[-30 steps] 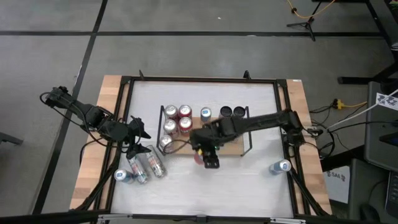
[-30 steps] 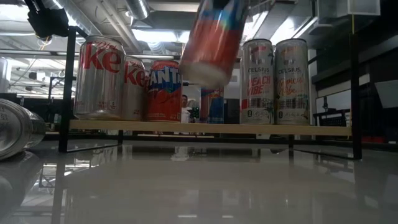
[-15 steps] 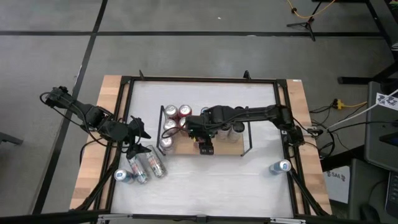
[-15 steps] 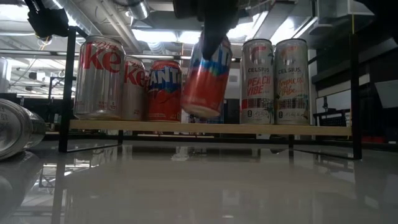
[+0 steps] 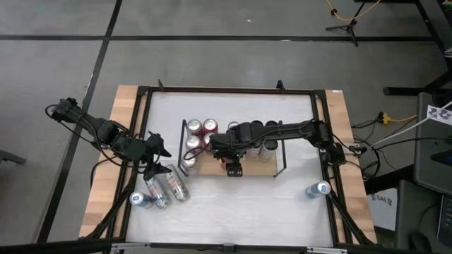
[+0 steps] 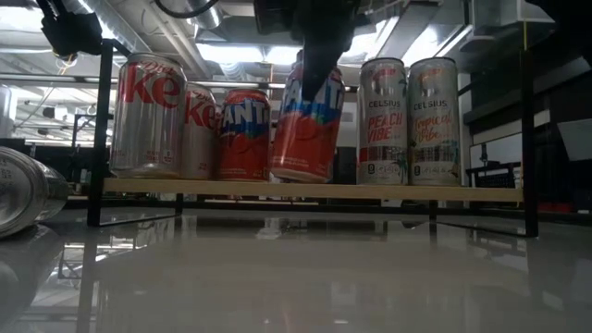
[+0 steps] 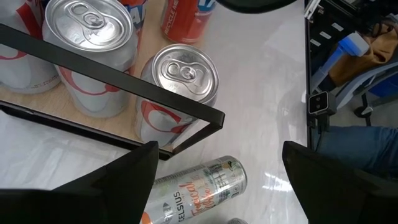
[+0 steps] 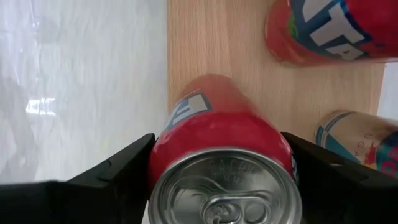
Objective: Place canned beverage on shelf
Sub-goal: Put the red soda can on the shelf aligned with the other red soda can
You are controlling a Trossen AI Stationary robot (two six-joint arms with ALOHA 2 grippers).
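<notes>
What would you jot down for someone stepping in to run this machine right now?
Right gripper: shut on a red can, tilted, its base at or just above the shelf board near the front edge.
Left gripper: open, empty, waiting at the table's left by two lying cans.
Done: eight cans stand on the shelf.
Left: set the red can upright and release it; then the lying cans, a blue-topped can front left and another at the right.
</notes>
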